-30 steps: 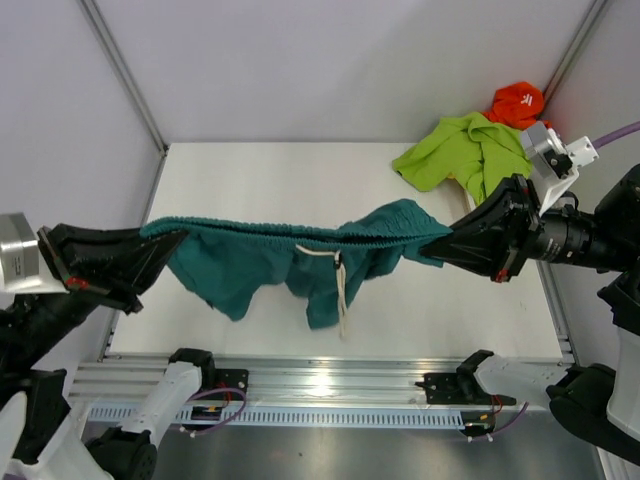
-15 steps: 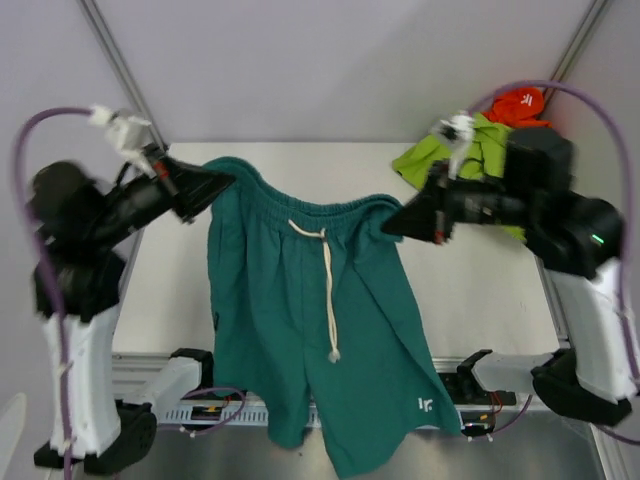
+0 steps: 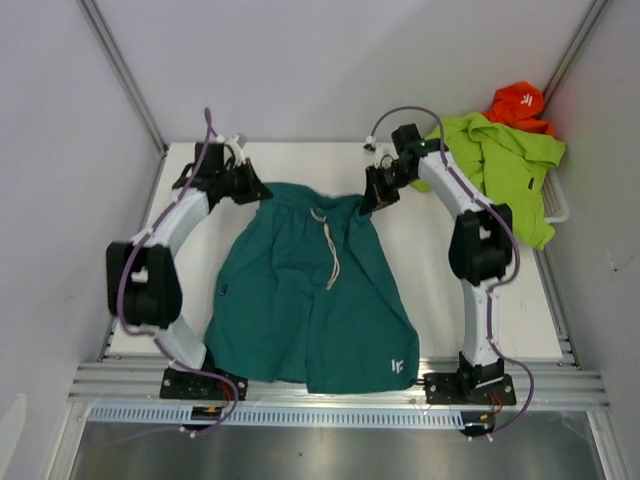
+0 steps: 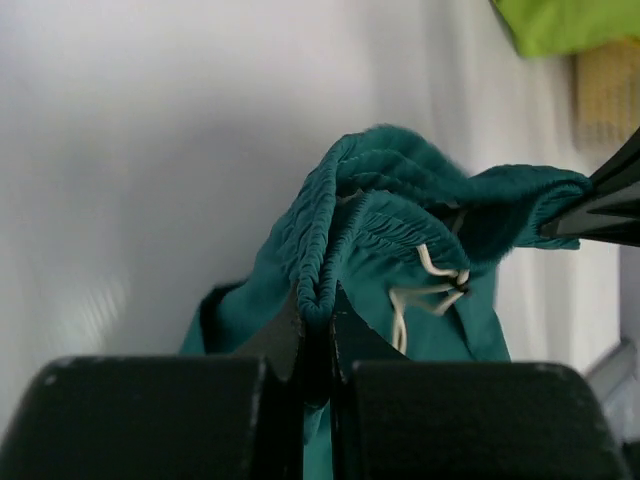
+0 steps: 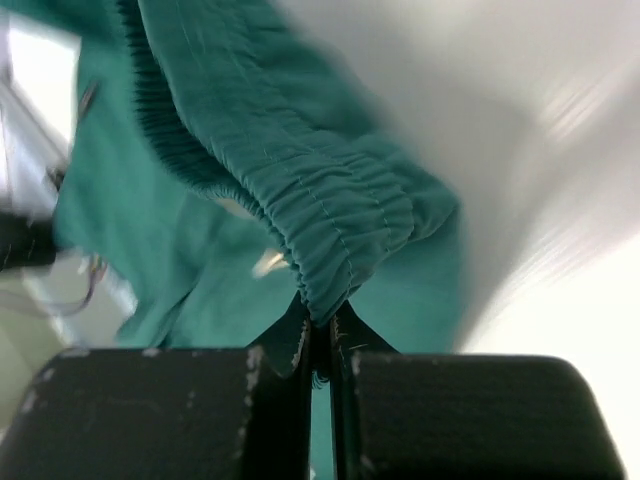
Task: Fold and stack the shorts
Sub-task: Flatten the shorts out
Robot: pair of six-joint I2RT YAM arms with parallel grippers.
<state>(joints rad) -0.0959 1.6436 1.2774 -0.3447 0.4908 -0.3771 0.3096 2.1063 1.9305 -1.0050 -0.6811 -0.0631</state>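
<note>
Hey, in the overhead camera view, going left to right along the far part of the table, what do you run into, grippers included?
left gripper → teal waistband → right gripper → lime green shorts

The teal shorts [image 3: 300,300] are held spread out by both grippers, front side up, with the waistband [image 3: 292,193] at the far side and both legs pointing to the near edge. The white drawstring [image 3: 330,250] runs down the middle. A small white logo [image 3: 398,366] sits low on the right-hand leg. Both waistband corners are gathered and raised. The lime green shorts [image 3: 500,160] lie crumpled at the far right, apart from the teal pair
</note>
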